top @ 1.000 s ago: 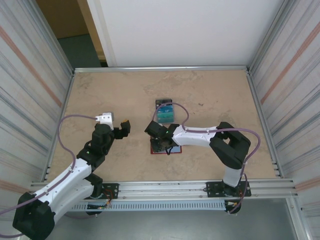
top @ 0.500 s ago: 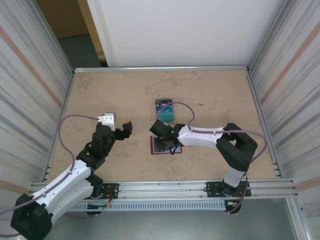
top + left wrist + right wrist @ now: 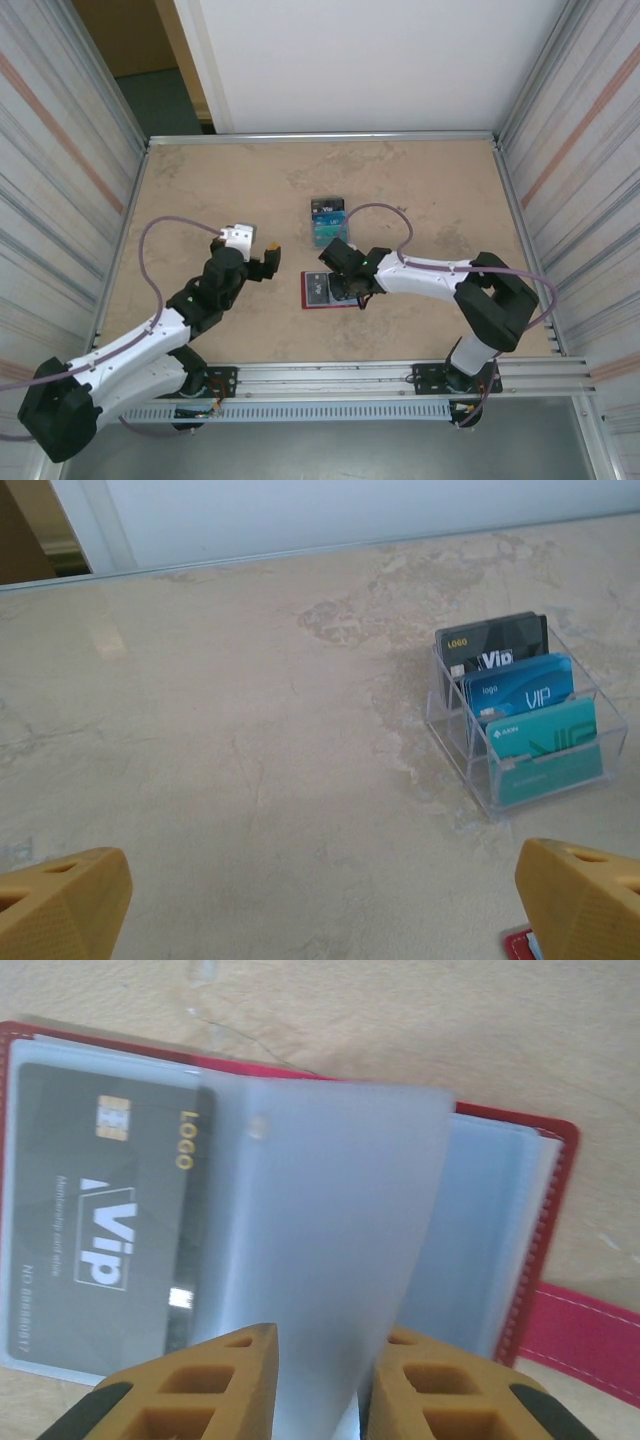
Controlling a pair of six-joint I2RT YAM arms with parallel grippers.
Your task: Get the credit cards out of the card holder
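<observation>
- Nearest us, the left tool (image 3: 320,880) hung above the bare surface (image 3: 250,730), its two yellow fingers (image 3: 62,905) spread wide apart with nothing between them.
- From above, that tool sat left of the red wallet (image 3: 316,291), apart from it, pointing toward the back of the surface.
- The wallet lay open and flat on the surface, near the middle, with the right tool (image 3: 327,1338) directly over it.
- The right tool stood narrow, part open around a clear sleeve (image 3: 330,1210) of the wallet; that leaf rose off the pages and ran down into the slim gap between the fingers.
- To the left of the lifted leaf, a dark grey card (image 3: 110,1220) with a gold chip and pale "VIP" lettering sat flat inside the wallet's left-hand sleeve.
- To the right, more pale sleeves lay stacked against the red edge, and a red strap (image 3: 590,1332) stuck out onto the surface.
- Farther back, just beyond the wallet, a clear plastic box (image 3: 452,725) stood on the surface.
- Three cards stood on edge in it, one behind the other: a teal card (image 3: 545,748) nearest, a blue card (image 3: 520,692) in the middle, a black card (image 3: 500,648) farthest.
</observation>
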